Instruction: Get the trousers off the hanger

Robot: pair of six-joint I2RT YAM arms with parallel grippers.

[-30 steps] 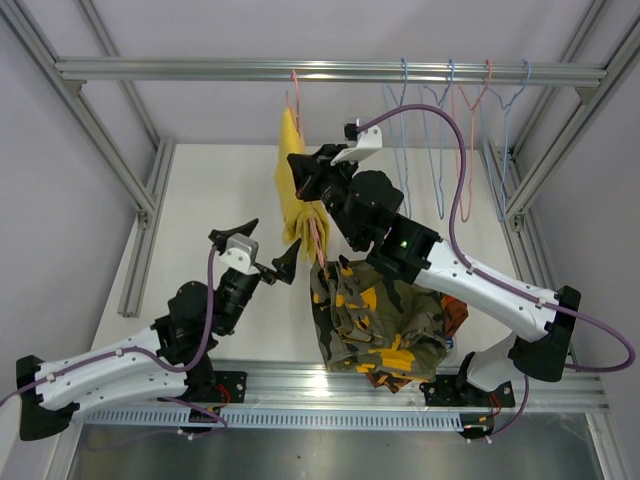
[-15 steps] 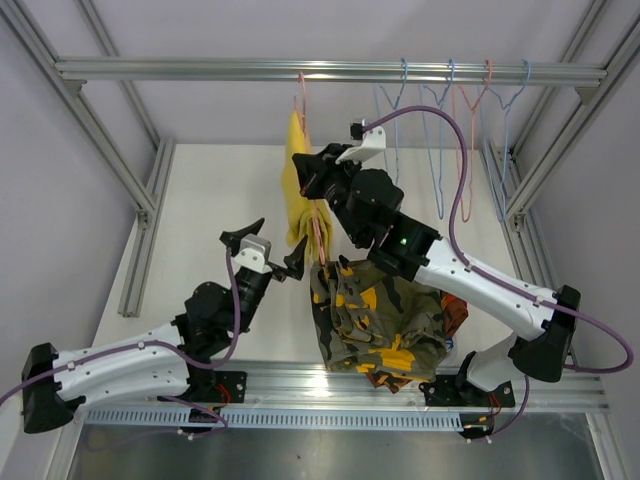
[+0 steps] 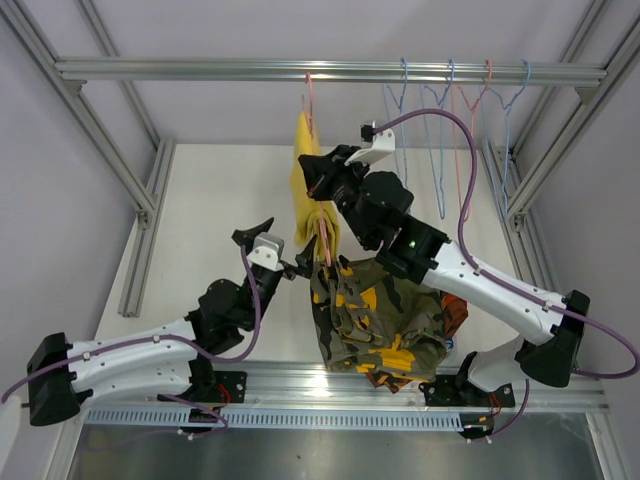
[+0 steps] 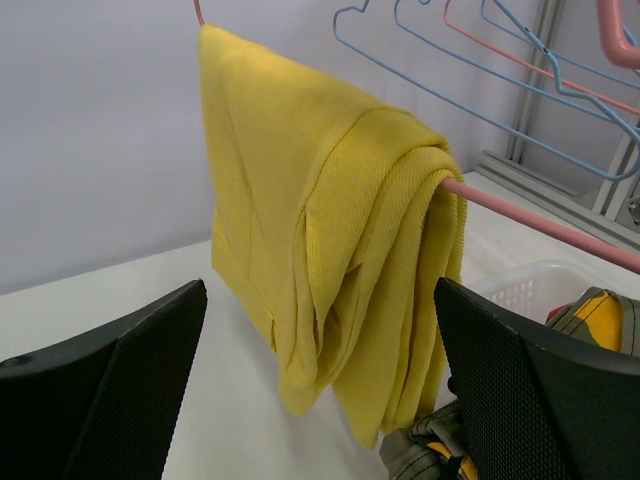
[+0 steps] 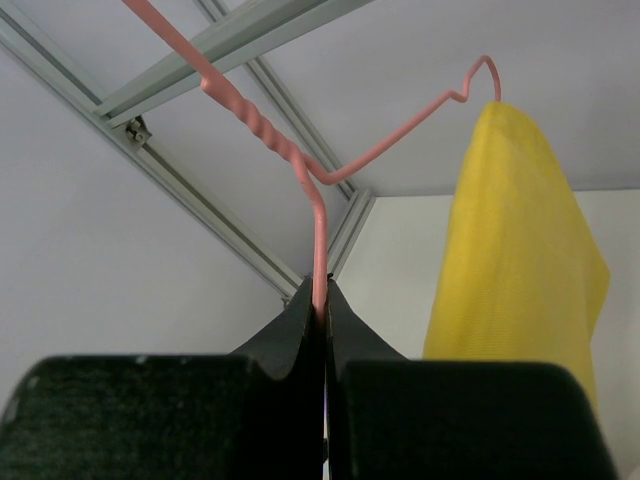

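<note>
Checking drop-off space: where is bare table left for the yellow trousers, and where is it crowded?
Bare tabletop lies left of the yellow trousers, out to the frame rail, and behind them. Crowded: the camouflage pile at near centre, and the right side under the empty hangers and right arm.

Five hangers, two arms, one basket

No text, label, brand, number or sign can be read in any of the views; any marking on the arms is too small to make out.
</note>
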